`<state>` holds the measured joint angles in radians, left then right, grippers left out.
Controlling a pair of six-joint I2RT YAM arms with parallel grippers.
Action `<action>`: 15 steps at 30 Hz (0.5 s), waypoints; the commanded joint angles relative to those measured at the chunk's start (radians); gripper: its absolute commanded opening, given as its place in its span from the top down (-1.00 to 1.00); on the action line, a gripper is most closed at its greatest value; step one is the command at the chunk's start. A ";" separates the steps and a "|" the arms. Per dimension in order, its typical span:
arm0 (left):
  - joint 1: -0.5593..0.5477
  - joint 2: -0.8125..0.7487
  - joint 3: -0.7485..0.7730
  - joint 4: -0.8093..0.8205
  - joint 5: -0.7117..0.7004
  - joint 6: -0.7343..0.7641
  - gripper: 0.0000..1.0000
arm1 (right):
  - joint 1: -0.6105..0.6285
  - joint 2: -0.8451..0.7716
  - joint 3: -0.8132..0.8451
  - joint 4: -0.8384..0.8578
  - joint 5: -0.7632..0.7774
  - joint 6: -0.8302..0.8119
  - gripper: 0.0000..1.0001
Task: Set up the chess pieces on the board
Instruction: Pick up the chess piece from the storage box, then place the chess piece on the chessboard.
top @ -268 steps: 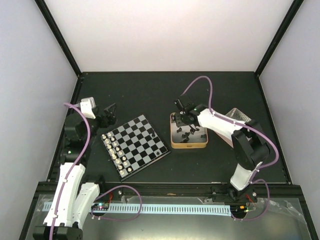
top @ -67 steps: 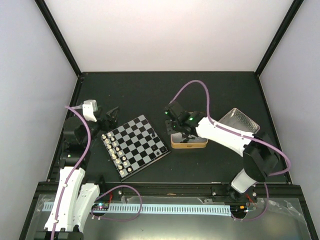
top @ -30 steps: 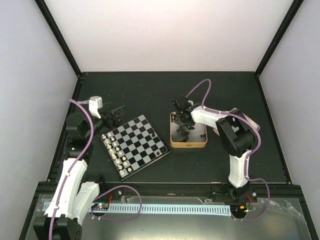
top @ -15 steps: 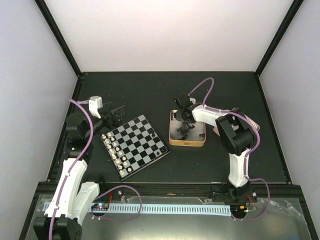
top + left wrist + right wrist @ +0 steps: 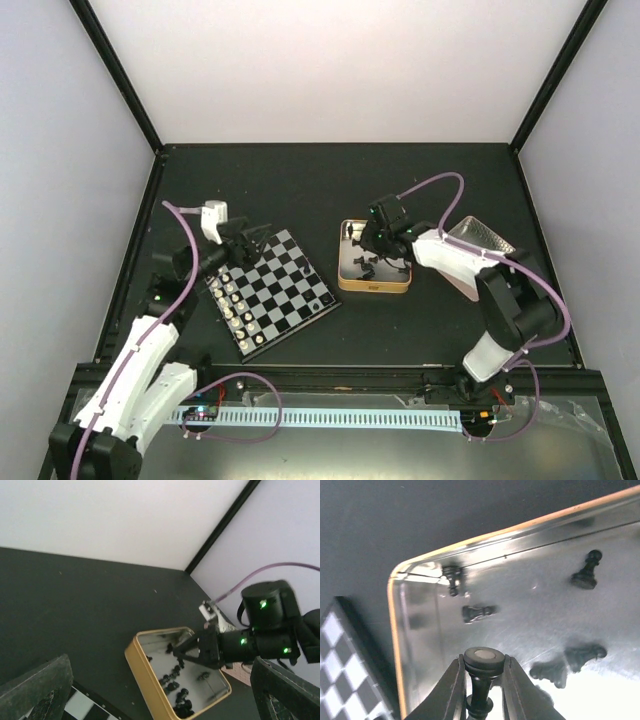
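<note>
Currently, left to right:
- Left gripper (image 5: pixel 258 234): jaws wide, empty, at the board's (image 5: pixel 285 275) far-left corner.
- Cream pieces (image 5: pixel 232 305): along its left edge.
- Tin (image 5: pixel 375 288): loose chess pieces (image 5: pixel 585 572) on its floor.
- Right gripper (image 5: pixel 481 677): jaws narrow, pinching one black piece (image 5: pixel 482 656) over the tin.

Step, as judged: pick-up. Next you carry it to the board's right edge and set it upright.

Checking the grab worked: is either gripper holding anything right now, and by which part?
The right gripper holds a black chess piece, pinched at its round base end. The left gripper is open and empty.
</note>
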<state>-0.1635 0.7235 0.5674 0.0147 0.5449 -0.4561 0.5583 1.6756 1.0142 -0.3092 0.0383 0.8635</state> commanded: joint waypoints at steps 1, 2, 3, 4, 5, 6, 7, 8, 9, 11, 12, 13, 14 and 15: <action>-0.114 0.029 -0.040 0.012 -0.091 -0.064 -0.97 | -0.007 -0.088 -0.054 0.091 -0.094 0.136 0.76; -0.146 0.039 -0.050 0.026 -0.113 -0.069 -0.98 | -0.007 -0.101 -0.065 0.102 -0.112 0.158 0.76; -0.179 0.049 -0.056 0.038 -0.132 -0.072 -0.98 | -0.008 -0.117 -0.079 0.116 -0.128 0.181 0.75; -0.212 0.066 -0.063 0.057 -0.144 -0.074 -0.98 | -0.009 -0.132 -0.095 0.134 -0.149 0.213 0.75; -0.245 0.081 -0.068 0.071 -0.161 -0.073 -0.98 | -0.009 -0.148 -0.113 0.158 -0.172 0.254 0.75; -0.280 0.100 -0.072 0.088 -0.179 -0.072 -0.98 | -0.009 -0.164 -0.129 0.177 -0.191 0.288 0.75; -0.310 0.119 -0.075 0.107 -0.194 -0.066 -0.98 | -0.009 -0.178 -0.145 0.196 -0.217 0.320 0.74; -0.343 0.145 -0.072 0.120 -0.212 -0.056 -0.98 | -0.011 -0.194 -0.161 0.217 -0.237 0.354 0.74; -0.373 0.171 -0.067 0.132 -0.230 -0.044 -0.98 | -0.011 -0.211 -0.177 0.235 -0.252 0.387 0.74; -0.436 0.226 -0.056 0.171 -0.255 -0.023 -0.98 | -0.013 -0.249 -0.208 0.272 -0.281 0.451 0.74; -0.460 0.254 -0.047 0.191 -0.264 -0.015 -0.98 | -0.015 -0.267 -0.225 0.285 -0.296 0.483 0.74; -0.481 0.283 -0.036 0.211 -0.267 -0.008 -0.98 | -0.017 -0.283 -0.238 0.300 -0.311 0.517 0.74; -0.503 0.309 -0.020 0.227 -0.270 -0.002 -0.98 | -0.019 -0.299 -0.250 0.313 -0.325 0.546 0.74; -0.525 0.337 -0.004 0.242 -0.279 0.003 -0.98 | -0.021 -0.315 -0.262 0.324 -0.339 0.576 0.74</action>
<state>-0.6167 0.9806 0.4980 0.1360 0.3298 -0.4938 0.5510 1.4246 0.7856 -0.0868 -0.2146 1.2675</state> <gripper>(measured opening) 0.989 0.143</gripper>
